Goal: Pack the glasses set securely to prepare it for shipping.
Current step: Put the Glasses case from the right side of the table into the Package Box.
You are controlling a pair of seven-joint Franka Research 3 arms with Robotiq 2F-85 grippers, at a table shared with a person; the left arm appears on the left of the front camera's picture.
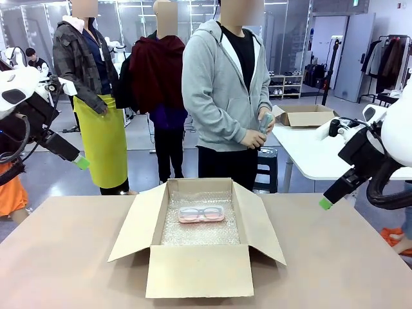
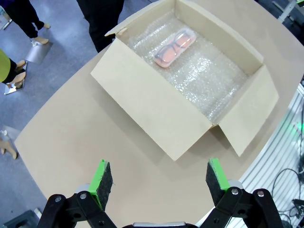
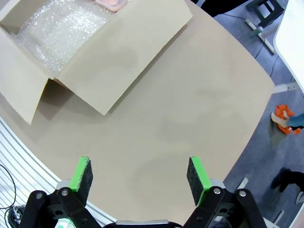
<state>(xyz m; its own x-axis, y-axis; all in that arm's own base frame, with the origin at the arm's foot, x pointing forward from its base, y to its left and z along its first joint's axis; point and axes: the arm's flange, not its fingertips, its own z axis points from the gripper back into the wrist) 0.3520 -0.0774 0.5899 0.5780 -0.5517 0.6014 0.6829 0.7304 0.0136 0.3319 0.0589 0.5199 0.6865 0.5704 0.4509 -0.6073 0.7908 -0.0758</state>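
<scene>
An open cardboard box (image 1: pixel 199 270) stands mid-table, its floor lined with bubble wrap (image 1: pixel 199 235). The pale pink glasses case (image 1: pixel 201 214) lies on the wrap toward the far side; it is also seen in the left wrist view (image 2: pixel 175 47) and at the top edge of the right wrist view (image 3: pixel 111 4). A person in a grey hoodie stands at the far side holding the mint green case (image 1: pixel 264 121) in both hands. My left gripper (image 1: pixel 82 162) hangs open, high at the left. My right gripper (image 1: pixel 326 203) hangs open above the table's right. Both are empty (image 2: pixel 159 178) (image 3: pixel 140 175).
The box's four flaps (image 2: pixel 142 90) (image 3: pixel 123 52) are spread outward over the brown table (image 1: pixel 64 257). A white table with another cardboard box (image 1: pixel 308 116) stands back right. Two dressed mannequins stand behind at the left.
</scene>
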